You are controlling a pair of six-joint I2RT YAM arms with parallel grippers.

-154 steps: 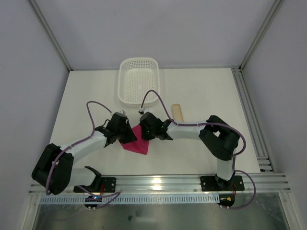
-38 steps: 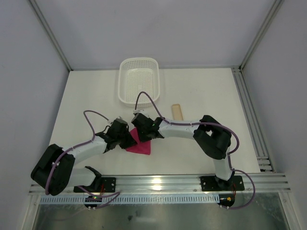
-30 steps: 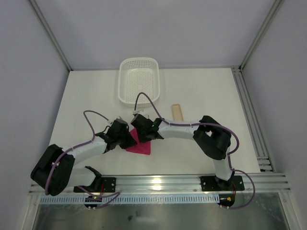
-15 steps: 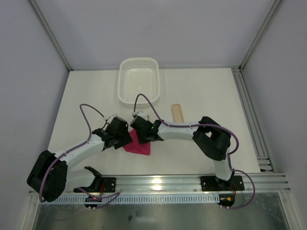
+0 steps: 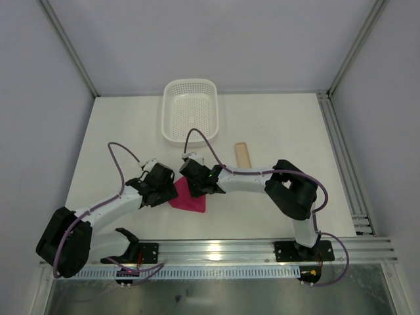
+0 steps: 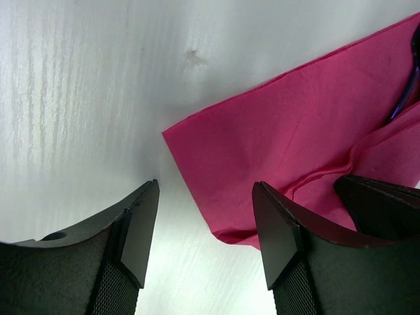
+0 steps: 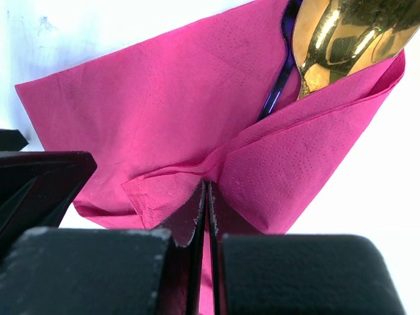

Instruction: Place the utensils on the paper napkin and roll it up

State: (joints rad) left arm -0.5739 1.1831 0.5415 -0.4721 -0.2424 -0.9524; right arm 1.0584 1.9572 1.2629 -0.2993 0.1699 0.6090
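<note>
Only right wrist, gold spoon (image 7: 341, 36) in napkin (image 7: 151, 111)

L tool (image 6: 205, 186) jaws apart; R tool (image 7: 205, 185) pinched shut; both low.

gold spoon (image 7: 336, 34) | head cut by top edge | handle under napkin (image 7: 151, 111) fold

End effector (image 7: 205, 190) pinches napkin (image 7: 151, 111); gold utensil (image 7: 341, 33) inside.
</note>
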